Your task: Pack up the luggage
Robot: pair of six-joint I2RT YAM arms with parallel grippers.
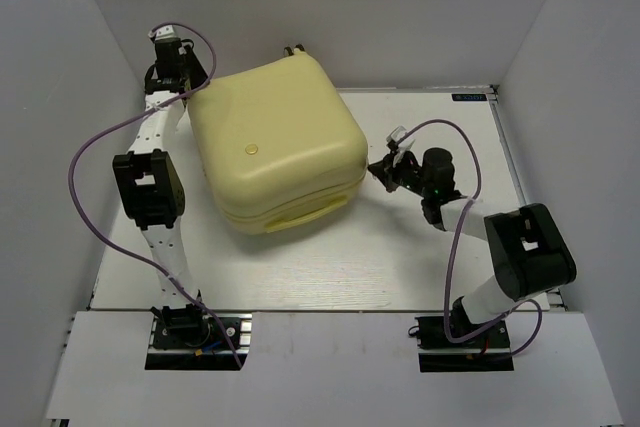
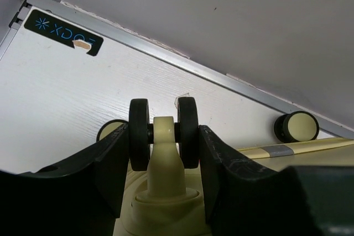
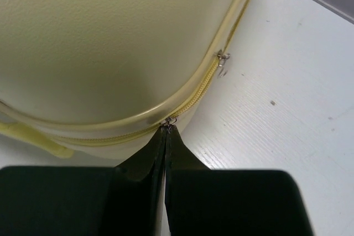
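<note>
The luggage [image 1: 275, 137] is being kept closed and lying flat on the white table [image 1: 420, 247], toward the far left, with its far corner just beside the back wall [image 1: 400, 7] and its pale yellow handle [image 1: 300, 215] facing the arm bases. A twin-wheel caster [image 2: 188, 131] at the far-left corner is being straddled by the left gripper [image 2: 164, 131]. The jaws are being held about halfway apart, one finger against each outer wheel face with no gap showing. A second wheel [image 2: 296, 126] is being shown well apart along the same edge, near the metal rail at the foot of the wall. At the right-hand rounded corner, the zipper [image 3: 204, 78] is being met by the right gripper [image 3: 166, 134], whose fingers are being pressed fully together. A small metal ring is sitting right at their tips, though whether a tab is being pinched between them cannot be told. Another slider [image 3: 223, 56] is hanging farther along the rim. Bare tabletop is being left between the luggage's near edge and the bases, and a broader stretch to the right is being occupied only by the right arm.
</note>
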